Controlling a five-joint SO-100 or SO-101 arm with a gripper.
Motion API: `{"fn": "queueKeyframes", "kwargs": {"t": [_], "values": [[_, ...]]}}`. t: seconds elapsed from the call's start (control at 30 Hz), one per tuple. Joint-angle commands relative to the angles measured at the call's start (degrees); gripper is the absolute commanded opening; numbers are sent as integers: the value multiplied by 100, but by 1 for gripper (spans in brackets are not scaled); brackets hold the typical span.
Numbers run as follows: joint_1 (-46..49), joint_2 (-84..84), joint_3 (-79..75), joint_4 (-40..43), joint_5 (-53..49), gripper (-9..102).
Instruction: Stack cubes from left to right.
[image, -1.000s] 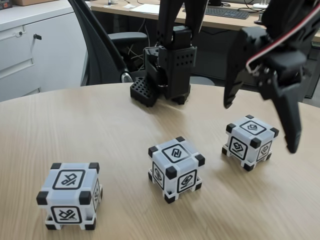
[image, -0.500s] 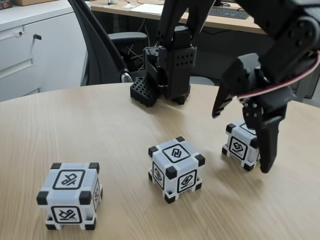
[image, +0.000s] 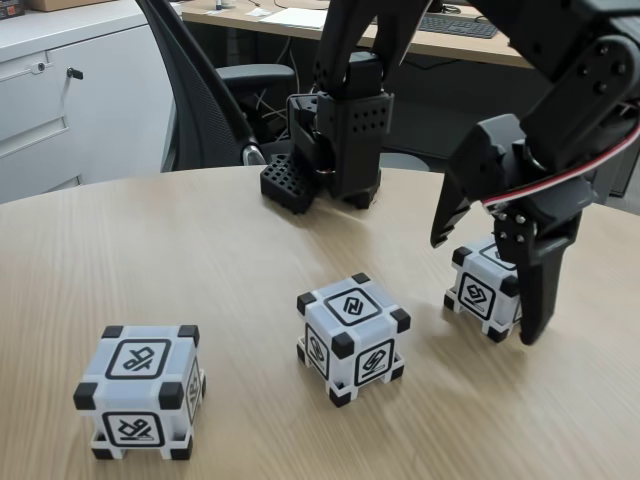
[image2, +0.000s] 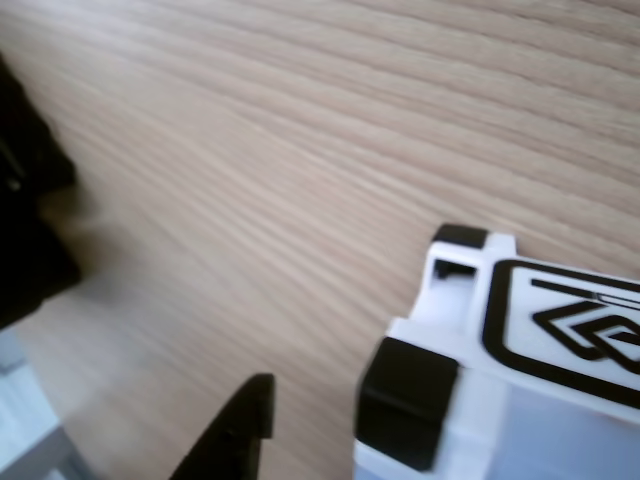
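Starting far left of the middle cube (image: 352, 337), you've got the left cube (image: 139, 390) sitting alone on the table (image: 200, 260), nearest the camera. The middle cube itself stands by itself too, nothing on top. Right of it, a little farther back, the right cube (image: 487, 290) is where the action is: your end effector (image: 485, 285) straddles it with its fingers spread wide, one finger behind and one hanging down in front, neither visibly pressing on it. In the other view that cube's corner (image2: 500, 370) looms close with a dark fingertip (image2: 235, 435) just beside it, a sliver of table between.

So nothing is stacked yet; all three cubes sit apart and every lift is ahead of you. No readable writing anywhere, just black-framed abstract symbols on the faces.
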Motion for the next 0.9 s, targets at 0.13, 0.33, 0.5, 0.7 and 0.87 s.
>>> {"fn": "queueKeyframes", "kwargs": {"t": [0.13,0.33,0.5,0.7,0.87], "values": [[-44,70,-237,-132,79,32],[-44,88,-237,-387,-132,11],[-44,88,-229,-387,-88,5],[-44,158,-237,-360,-18,3],[-44,1107,-229,-334,18,0]]}}
